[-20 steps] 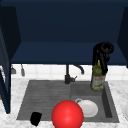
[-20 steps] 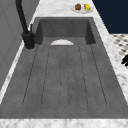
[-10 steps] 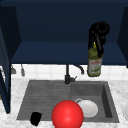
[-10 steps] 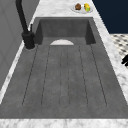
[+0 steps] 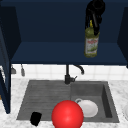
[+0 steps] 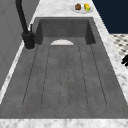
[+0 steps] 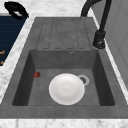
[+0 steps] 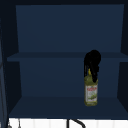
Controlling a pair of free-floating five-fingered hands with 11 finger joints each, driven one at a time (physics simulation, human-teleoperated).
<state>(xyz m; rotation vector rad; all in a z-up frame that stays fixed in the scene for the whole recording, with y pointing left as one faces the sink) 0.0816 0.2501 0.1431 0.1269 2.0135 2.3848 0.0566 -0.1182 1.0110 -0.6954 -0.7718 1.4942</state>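
Observation:
My right hand point(image 5: 94, 11) is shut on the neck of an olive-green bottle point(image 5: 91, 43) with a pale label. It holds the bottle upright in front of the open dark blue wall cabinet. In the upper view the right hand point(image 8: 92, 62) grips the bottle point(image 8: 91, 92) from above, its base close to the lower shelf point(image 8: 50, 107); I cannot tell whether it touches. My left hand point(image 5: 35, 118) hangs low at the sink's front left corner with relaxed fingers and holds nothing. It appears as the left hand point(image 7: 15, 9) beyond the drainboard and at the edge as the left hand point(image 6: 125, 60).
A white plate point(image 7: 66, 88) lies in the basin by the drain. A red ball point(image 5: 67, 114) sits at the sink's front edge. The black faucet point(image 5: 67, 77) stands behind the sink. A small plate of fruit point(image 6: 81, 7) rests on the marble counter.
My right hand has lifted the bottle up and slightly left, from near the counter to the height of the cabinet's lower shelf. The left hand has stayed still.

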